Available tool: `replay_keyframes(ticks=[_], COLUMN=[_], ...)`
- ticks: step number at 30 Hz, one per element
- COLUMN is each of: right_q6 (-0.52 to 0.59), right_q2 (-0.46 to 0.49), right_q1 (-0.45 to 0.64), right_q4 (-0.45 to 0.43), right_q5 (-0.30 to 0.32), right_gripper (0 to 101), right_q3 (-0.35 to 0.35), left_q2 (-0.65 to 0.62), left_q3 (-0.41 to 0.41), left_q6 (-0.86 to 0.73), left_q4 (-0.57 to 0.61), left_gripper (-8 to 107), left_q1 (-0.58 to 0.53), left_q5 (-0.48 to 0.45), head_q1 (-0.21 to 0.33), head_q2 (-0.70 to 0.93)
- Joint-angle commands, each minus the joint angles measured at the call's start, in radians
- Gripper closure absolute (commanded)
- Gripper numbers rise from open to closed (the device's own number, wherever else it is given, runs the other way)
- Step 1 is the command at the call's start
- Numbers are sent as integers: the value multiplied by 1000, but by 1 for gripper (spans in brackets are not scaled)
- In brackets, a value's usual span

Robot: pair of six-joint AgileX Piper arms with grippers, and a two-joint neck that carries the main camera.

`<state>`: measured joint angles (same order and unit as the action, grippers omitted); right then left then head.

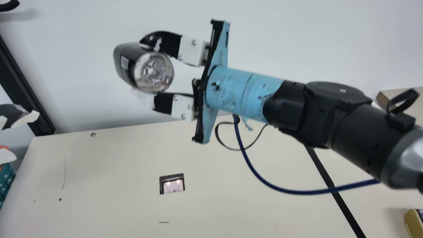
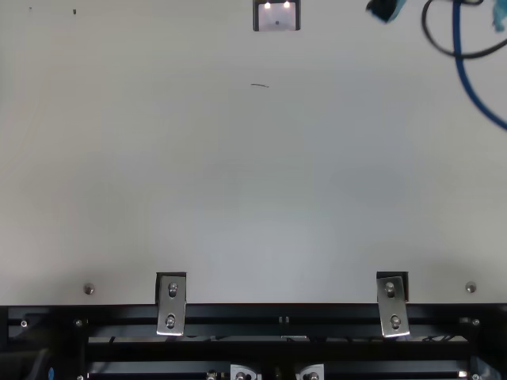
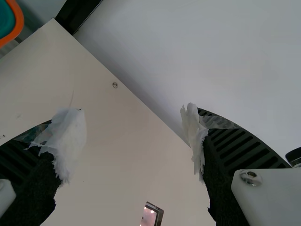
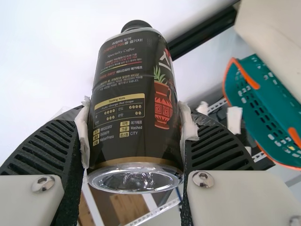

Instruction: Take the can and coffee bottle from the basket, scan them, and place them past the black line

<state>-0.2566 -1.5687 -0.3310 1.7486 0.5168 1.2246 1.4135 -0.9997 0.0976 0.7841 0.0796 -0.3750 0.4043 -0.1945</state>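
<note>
In the main view my right gripper [image 1: 152, 71] is shut on the coffee bottle [image 1: 126, 67], raised above the table's far part, its clear base toward the camera. The right wrist view has the dark, printed bottle [image 4: 127, 94] between the taped pads of the right gripper [image 4: 135, 132]. My left gripper [image 1: 21, 137] is at the main view's left edge; in its wrist view the left gripper [image 3: 131, 136] stands open, nothing between its fingers. A scanner window [image 1: 172, 185] is lit in the table. Part of the teal basket [image 1: 6, 180] shows at left; its orange rim [image 4: 244, 75] appears in the right wrist view.
The black line [image 1: 343, 206] crosses the table [image 1: 109, 168] at right. Beyond it, a yellow object [image 1: 413, 223] is cut off by the corner. A blue cable [image 1: 264, 181] hangs below the right arm, and a cardboard-coloured box [image 1: 383, 99] stands at far right.
</note>
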Motion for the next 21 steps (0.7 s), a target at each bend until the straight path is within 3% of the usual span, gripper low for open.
replay_keyframes(ticks=[1,8,9,11,18,21], right_q6=[5,53,59,59,72,88], right_q2=[29,130,105,129,131,126], right_q1=[-47,-177,-147,-174,-176,-178], right_q4=[-4,-4,1,1,-5,-49], right_q5=[-72,-223,-186,-214,-225,-230], right_gripper=[101,101,101,101,101,101], right_q3=[-47,-178,-150,-176,-182,-187], left_q2=[0,0,0,0,0,0], left_q3=[0,0,0,0,0,0], left_q6=[0,0,0,0,0,0], left_q4=[0,0,0,0,0,0], left_gripper=[9,9,9,9,9,9], left_q1=[0,0,0,0,0,0], left_q5=[0,0,0,0,0,0], head_q1=[32,32,32,32,32,32], head_q2=[-18,-18,-18,-18,-18,-18])
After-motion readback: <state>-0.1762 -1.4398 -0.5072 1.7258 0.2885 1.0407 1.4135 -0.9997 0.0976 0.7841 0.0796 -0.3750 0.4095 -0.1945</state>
